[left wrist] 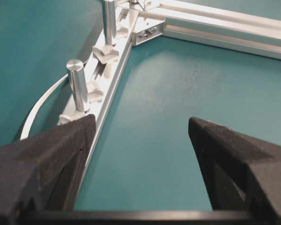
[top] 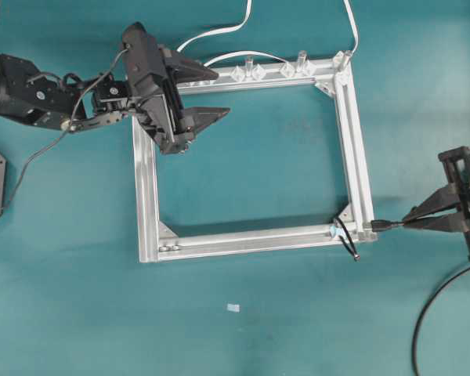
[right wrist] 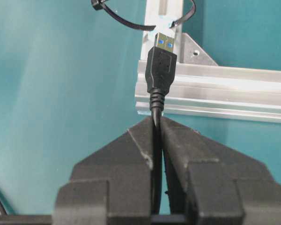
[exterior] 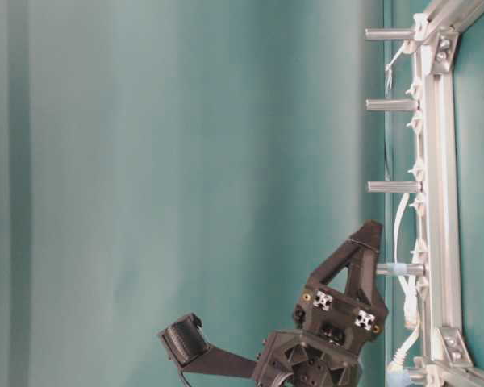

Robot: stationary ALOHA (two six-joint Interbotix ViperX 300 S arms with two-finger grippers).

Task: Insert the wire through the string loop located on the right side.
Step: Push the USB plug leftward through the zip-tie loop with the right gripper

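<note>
Right gripper closed on the wire, plug just before the string loop; left gripper open.

The right wrist view showed what the overhead view could not: the plug's metal tip with a blue inside stood just at the outer edge of the silver frame, and the loop curved directly behind it, not yet entered. The overhead view gave the whole layout: the loop hung at the frame's near right corner, toward the right edge of the surface, and the wire trailed from the gripper to the near right corner of the surface. The left gripper, jaws wide apart, hovered over the frame's far left corner, well apart from the loop. The left wrist view showed only metal posts and a white cable along the far rail. Bare surface lay inside the frame and along the near edge.
</note>
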